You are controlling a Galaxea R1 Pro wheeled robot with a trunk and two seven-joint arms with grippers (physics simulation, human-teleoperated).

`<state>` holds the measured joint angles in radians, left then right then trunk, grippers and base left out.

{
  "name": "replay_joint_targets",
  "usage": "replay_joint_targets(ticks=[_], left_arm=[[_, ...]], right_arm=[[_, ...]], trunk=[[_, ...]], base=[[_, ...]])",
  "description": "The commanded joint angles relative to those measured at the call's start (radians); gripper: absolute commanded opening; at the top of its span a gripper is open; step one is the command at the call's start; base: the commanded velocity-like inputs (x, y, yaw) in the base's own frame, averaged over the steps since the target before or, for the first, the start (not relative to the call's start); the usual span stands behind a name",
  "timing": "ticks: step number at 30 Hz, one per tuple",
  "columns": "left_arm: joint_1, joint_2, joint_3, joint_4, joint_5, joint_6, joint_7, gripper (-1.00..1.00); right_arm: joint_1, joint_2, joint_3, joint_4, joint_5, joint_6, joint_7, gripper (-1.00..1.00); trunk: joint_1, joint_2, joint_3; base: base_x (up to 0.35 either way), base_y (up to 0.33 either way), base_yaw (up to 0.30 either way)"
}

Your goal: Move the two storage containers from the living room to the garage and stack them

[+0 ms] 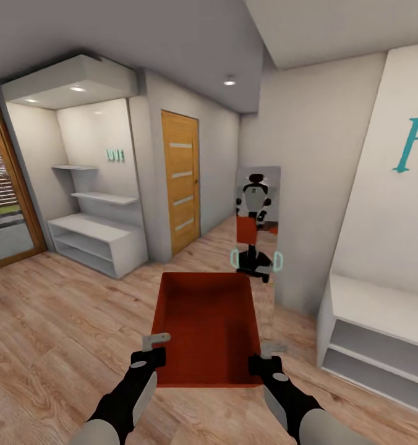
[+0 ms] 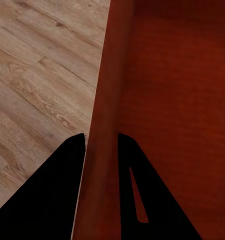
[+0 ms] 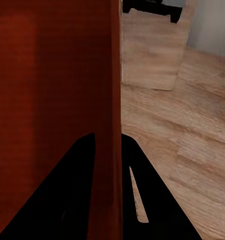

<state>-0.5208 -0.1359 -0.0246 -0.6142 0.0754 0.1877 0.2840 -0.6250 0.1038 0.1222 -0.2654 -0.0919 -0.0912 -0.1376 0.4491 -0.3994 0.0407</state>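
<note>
The orange-red storage container (image 1: pixel 208 327) occupies the lower centre of the head view, held level above the light wood plank floor (image 1: pixel 60 321) with its open top facing up. It is carried between both arms.

The left gripper (image 1: pixel 152 349) grips the container's left wall near the corner closest to the robot. In the left wrist view, the two dark fingers (image 2: pixel 52 190) straddle the thin wall (image 2: pixel 105 125), one outside and one inside, with the jaws clamped on it. The plank floor (image 2: pixel 37 75) is visible beyond the wall, and the container's interior (image 2: pixel 182 100) lies on the other side.

The right gripper (image 1: pixel 268 361) grips the right wall at the matching near corner. In the right wrist view, its fingers (image 3: pixel 72 195) likewise sit on either side of the wall (image 3: pixel 115 100), jaws closed against it, with the container interior (image 3: pixel 47 90) on one side and the floor (image 3: pixel 192 150) on the other.

Surroundings, head view:
- A tall mirror panel (image 1: pixel 257 228) stands against the wall, just above the container in the frame, reflecting the robot.
- A wooden door (image 1: pixel 180 182) with pale horizontal inserts sits left of centre.
- White shelving (image 1: pixel 94 238) fills an alcove in the left part of the frame.
- A white low shelf unit (image 1: pixel 376 340) stands at the right edge.
- A glazed door with a wooden frame (image 1: pixel 11 185) shows at the far left.
</note>
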Motion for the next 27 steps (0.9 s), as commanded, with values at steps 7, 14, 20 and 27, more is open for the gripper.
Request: replay_joint_targets(ticks=[7, 14, 20, 27], left_arm=[[0.0, 0.016, 0.02, 0.001, 0.017, 0.006, 0.011, -1.0], [0.0, 0.016, 0.02, 0.001, 0.017, 0.006, 0.011, -1.0], [0.0, 0.016, 0.02, 0.001, 0.017, 0.006, 0.011, -1.0], [0.0, 0.016, 0.02, 0.001, 0.017, 0.006, 0.011, -1.0]], right_arm=[[-0.001, -0.011, -0.006, -0.003, -0.002, -0.019, -0.005, -1.0], [-0.001, -0.01, -0.006, -0.003, -0.002, -0.019, -0.005, -1.0], [-0.001, -0.011, -0.006, -0.003, -0.002, -0.019, -0.005, -1.0], [-0.001, -0.01, -0.006, -0.003, -0.002, -0.019, -0.005, -1.0]], trunk=[[0.001, -0.001, 0.0], [0.001, -0.001, 0.0], [0.001, -0.001, 0.0], [0.001, -0.001, 0.0]], base=[[0.322, 0.0, 0.267], [0.322, 0.0, 0.267], [0.322, 0.0, 0.267], [0.322, 0.0, 0.26]])
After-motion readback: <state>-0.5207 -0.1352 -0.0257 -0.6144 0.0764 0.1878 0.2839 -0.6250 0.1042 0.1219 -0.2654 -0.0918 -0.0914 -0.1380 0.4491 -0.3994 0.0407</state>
